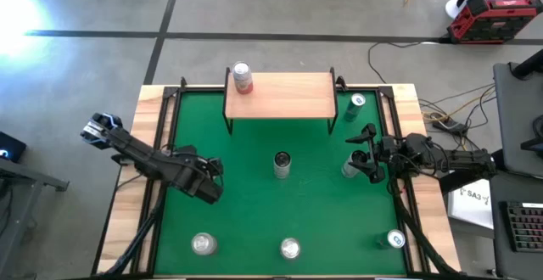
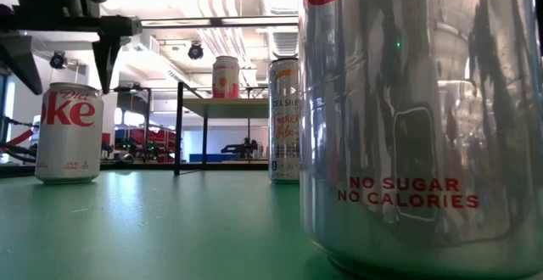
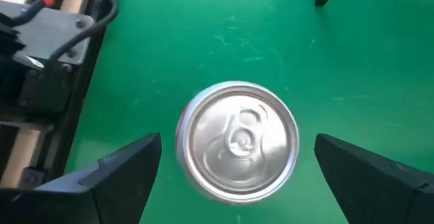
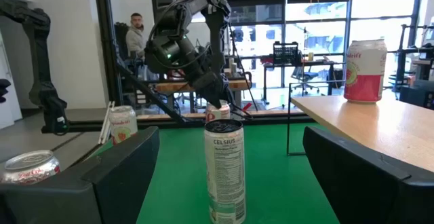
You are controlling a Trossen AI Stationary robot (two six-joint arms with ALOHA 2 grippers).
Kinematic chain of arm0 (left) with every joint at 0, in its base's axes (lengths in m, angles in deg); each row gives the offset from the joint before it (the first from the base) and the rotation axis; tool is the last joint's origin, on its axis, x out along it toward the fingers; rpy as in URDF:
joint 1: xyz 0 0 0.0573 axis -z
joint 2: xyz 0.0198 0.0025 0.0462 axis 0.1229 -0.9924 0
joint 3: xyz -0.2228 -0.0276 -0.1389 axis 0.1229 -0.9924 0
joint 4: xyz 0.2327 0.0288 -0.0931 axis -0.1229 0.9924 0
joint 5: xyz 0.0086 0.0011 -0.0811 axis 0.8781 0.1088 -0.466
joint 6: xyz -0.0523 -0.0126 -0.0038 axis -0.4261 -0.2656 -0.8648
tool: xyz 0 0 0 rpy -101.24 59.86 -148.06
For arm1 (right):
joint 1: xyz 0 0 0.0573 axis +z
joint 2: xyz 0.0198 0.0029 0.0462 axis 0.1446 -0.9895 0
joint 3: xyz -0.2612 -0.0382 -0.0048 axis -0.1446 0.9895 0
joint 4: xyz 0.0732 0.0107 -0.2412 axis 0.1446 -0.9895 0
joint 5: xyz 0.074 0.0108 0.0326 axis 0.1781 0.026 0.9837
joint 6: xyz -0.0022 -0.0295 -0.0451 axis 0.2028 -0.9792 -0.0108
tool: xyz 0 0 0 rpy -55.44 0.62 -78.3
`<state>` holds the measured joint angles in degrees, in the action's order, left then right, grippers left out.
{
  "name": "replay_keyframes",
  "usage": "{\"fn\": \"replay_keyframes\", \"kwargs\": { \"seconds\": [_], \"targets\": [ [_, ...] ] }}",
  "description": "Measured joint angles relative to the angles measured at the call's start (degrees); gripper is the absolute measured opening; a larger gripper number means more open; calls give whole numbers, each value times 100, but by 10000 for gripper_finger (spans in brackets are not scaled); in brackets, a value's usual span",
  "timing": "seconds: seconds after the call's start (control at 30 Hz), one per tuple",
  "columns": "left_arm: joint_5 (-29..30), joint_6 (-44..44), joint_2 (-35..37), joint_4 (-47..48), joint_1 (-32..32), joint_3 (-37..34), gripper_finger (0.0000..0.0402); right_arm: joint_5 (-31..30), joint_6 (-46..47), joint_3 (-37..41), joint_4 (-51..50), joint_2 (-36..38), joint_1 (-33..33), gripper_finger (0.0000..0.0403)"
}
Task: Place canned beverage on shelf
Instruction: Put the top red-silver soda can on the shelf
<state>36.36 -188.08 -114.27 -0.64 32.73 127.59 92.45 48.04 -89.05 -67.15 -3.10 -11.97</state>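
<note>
The shelf point(image 1: 280, 95), a light-wood board on black legs, stands at the mat's far side with a pink-and-white can point(image 1: 243, 78) upright on its left end. My left gripper point(image 1: 210, 185) is open and points down over a Diet Coke can point(image 3: 237, 141) that stands on the mat. Its fingers point(image 3: 122, 173) stand on either side of the can's top without touching; the low view shows them just above that can point(image 2: 68, 131). My right gripper point(image 1: 365, 154) is open and level at the right, facing a tall slim can point(image 4: 224, 170) at the mat's middle point(image 1: 282, 165).
A silver can point(image 1: 352, 168) stands close beside my right gripper's near finger. A green can point(image 1: 356, 103) stands right of the shelf. Three cans point(image 1: 203, 243), point(image 1: 290, 248), point(image 1: 395, 239) stand along the near edge of the green mat point(image 1: 246, 212). A person point(image 4: 137, 34) stands beyond the table.
</note>
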Motion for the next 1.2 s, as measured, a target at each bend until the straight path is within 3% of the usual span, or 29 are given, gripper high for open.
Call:
{"fn": "replay_keyframes", "kwargs": {
  "seconds": [0.37, 0.93, 1.07, 1.2],
  "targets": [
    [69, 106, -174, -881, -98, -638, 373, 0, 0, 2, 0, -2, 0, 357],
    [175, 170, -234, -992, -131, -889, 369, 2, 0, 1, 0, -1, 0, 357],
    [349, 154, -325, -1067, -131, -958, 340, 2, 0, 0, 0, -2, -2, 357],
    [588, 220, -473, -1089, -129, -963, 279, 2, 0, 0, 0, -1, 0, 357]
  ]
}}
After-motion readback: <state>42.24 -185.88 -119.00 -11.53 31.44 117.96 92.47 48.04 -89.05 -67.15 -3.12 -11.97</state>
